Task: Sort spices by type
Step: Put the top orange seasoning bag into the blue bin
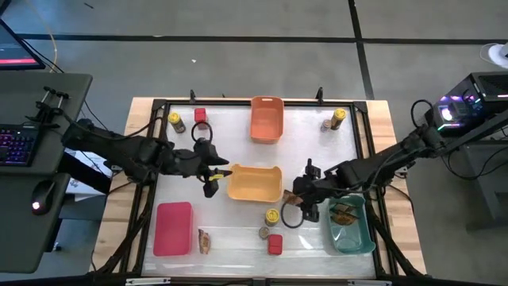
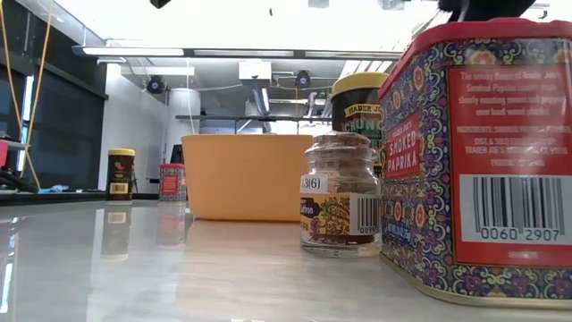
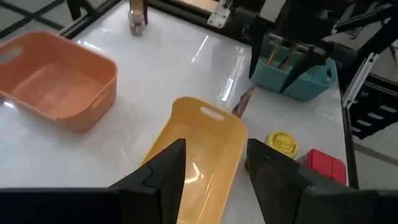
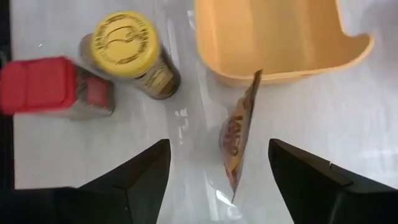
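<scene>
My right gripper [image 4: 217, 177] is open above the table beside the yellow bin [image 4: 273, 37]. Its fingers stand on either side of a flat brownish packet [image 4: 238, 137] without touching it. The packet stands on edge, its upper corner at the bin's wall. Beside it are a yellow-lidded jar [image 4: 130, 50] and a red tin [image 4: 50, 84]. My left gripper [image 3: 214, 168] is open and empty at the yellow bin's [image 1: 254, 183] left end. The low view shows the red tin [image 2: 483, 161], a short grey-brown jar [image 2: 340, 197] and the yellow-lidded jar [image 2: 357, 98] up close.
A teal bin [image 1: 349, 222] with packets in it sits near right, a red bin [image 1: 173, 229] near left, an orange bin [image 1: 267, 119] at the far middle. A packet [image 1: 204, 241] lies by the red bin. Jars [image 1: 175, 121] [image 1: 337, 119] and a red tin [image 1: 200, 115] stand along the far edge.
</scene>
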`<state>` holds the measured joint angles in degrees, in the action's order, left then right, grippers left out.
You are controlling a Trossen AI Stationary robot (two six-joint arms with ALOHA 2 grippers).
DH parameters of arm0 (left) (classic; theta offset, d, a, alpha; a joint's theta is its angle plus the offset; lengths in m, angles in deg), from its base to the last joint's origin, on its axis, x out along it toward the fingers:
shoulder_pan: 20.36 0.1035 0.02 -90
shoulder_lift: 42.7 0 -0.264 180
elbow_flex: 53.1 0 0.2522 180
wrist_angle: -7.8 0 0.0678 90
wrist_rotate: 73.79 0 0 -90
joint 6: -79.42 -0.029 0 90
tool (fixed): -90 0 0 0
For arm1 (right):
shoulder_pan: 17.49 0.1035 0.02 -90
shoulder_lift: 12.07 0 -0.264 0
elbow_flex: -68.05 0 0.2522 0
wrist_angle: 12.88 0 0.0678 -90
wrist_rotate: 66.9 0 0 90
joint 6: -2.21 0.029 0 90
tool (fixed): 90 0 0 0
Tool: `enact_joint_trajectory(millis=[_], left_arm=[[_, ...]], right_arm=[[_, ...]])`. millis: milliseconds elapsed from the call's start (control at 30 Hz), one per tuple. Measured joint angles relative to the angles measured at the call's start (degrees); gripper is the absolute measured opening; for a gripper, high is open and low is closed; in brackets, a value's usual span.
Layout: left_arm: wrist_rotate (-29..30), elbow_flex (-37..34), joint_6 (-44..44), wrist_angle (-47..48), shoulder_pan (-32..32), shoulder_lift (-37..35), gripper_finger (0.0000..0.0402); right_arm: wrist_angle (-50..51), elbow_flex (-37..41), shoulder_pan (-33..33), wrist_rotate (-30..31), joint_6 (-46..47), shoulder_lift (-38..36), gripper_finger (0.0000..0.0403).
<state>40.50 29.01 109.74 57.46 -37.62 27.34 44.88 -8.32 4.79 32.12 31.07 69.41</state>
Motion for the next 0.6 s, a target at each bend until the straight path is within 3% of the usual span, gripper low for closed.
enact_joint_trajectory(millis=[600], left_arm=[[0.6, -3.1, 0.6, -0.3, -0.9, 0.3, 0.0159]], right_arm=[[1.0, 0.0, -3.3, 2.2, 6.9, 7.4, 0.0266]])
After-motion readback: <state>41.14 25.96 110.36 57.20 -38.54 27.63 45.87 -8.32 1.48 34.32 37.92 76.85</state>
